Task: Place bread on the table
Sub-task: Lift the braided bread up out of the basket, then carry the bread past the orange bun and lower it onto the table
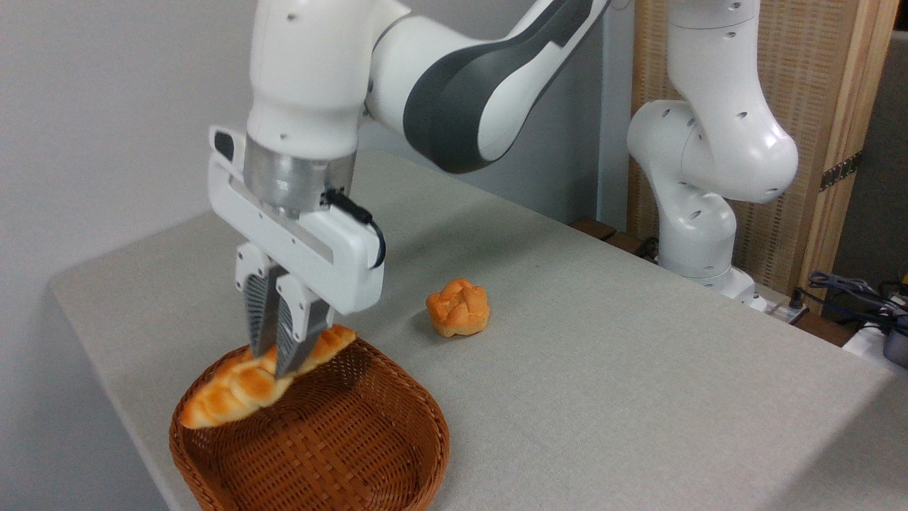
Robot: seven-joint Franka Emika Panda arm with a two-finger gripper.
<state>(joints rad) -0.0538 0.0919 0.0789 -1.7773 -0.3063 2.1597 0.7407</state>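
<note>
Bread (pixel 234 390) hung tilted in the pinching hand (pixel 277 362), gripped mid-length so both ends cleared the basket (pixel 369 454) below, a knotted roll waiting on the bench (pixel 603 369) beyond.

The pincer (pixel 273 358) points down, its fingers clamped on the braided bread (pixel 234 389) near the middle. The loaf seems lifted, tilted over the wicker basket (pixel 369 454). A small knotted roll (pixel 458 306) sits on the grey surface (pixel 603 355), apart from the basket.
</note>
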